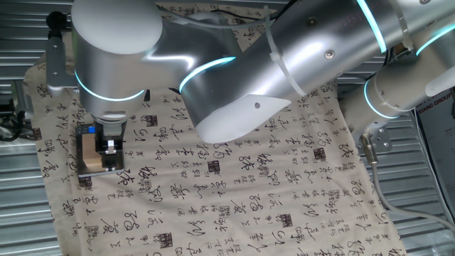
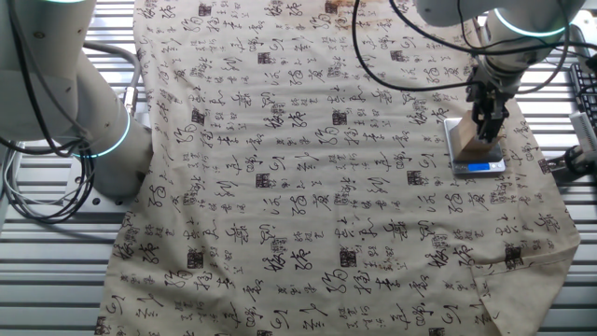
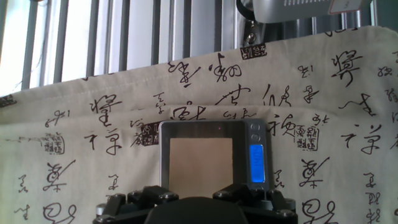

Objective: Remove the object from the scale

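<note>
Object [image 3: 201, 163]: tan block flat on scale [image 3: 212, 128], tabletop edge | claw [image 2: 486, 126] low over it, spread unclear (fingers hidden) | you'll find it light, stiff; pinch opposite side faces, lift straight.

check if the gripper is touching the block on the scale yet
Cannot tell. In both fixed views the gripper overlaps the block on the scale, hiding any contact or gap.
</note>
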`<state>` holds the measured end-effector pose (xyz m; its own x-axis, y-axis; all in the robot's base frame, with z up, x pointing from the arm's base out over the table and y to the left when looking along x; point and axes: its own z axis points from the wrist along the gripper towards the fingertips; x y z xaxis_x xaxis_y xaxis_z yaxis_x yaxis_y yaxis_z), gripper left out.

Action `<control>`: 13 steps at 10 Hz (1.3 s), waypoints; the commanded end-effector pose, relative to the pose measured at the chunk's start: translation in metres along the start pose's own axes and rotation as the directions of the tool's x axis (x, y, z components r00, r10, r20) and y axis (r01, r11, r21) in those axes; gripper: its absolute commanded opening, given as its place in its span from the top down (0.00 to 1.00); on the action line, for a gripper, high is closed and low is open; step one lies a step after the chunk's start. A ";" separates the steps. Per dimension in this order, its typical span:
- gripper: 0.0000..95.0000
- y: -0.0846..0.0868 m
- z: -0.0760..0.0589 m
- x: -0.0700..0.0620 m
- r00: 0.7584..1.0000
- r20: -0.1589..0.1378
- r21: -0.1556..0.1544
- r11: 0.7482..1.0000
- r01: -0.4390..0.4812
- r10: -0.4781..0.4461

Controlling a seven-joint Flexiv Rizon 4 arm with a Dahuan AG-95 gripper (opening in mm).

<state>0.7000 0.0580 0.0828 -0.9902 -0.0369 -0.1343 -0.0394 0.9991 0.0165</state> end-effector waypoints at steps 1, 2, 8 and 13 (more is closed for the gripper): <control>0.20 0.002 0.001 -0.005 1.000 -0.007 -0.002 1.000 -0.007 0.007; 0.20 0.002 0.002 -0.007 1.000 -0.011 -0.001 1.000 -0.007 0.007; 0.20 -0.003 0.005 -0.015 1.000 -0.015 -0.006 1.000 0.000 0.000; 0.20 -0.003 0.015 -0.017 1.000 -0.008 -0.004 1.000 0.001 -0.001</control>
<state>0.7193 0.0566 0.0694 -0.9909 -0.0375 -0.1295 -0.0403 0.9990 0.0193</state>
